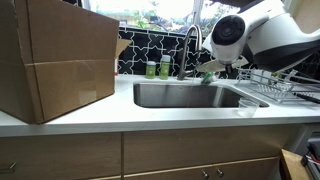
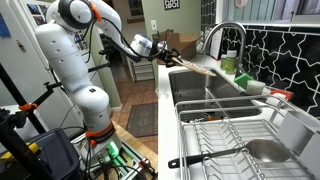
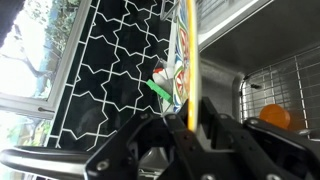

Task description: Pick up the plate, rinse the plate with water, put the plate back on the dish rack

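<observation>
Tiled wall [image 3: 110, 80], wrist view, hand [image 3: 192, 120] clamping plate [image 3: 190, 55]

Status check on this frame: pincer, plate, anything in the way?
Pincer shut on plate. Plate edge-on over sink, near faucet. Nothing seen in the way.

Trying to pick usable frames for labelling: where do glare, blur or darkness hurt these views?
In an exterior view the window is blown out and the near arm looks soft; in the wrist view the gripper is dark and unfocused, and the plate is just a blurred edge-on strip.
</observation>
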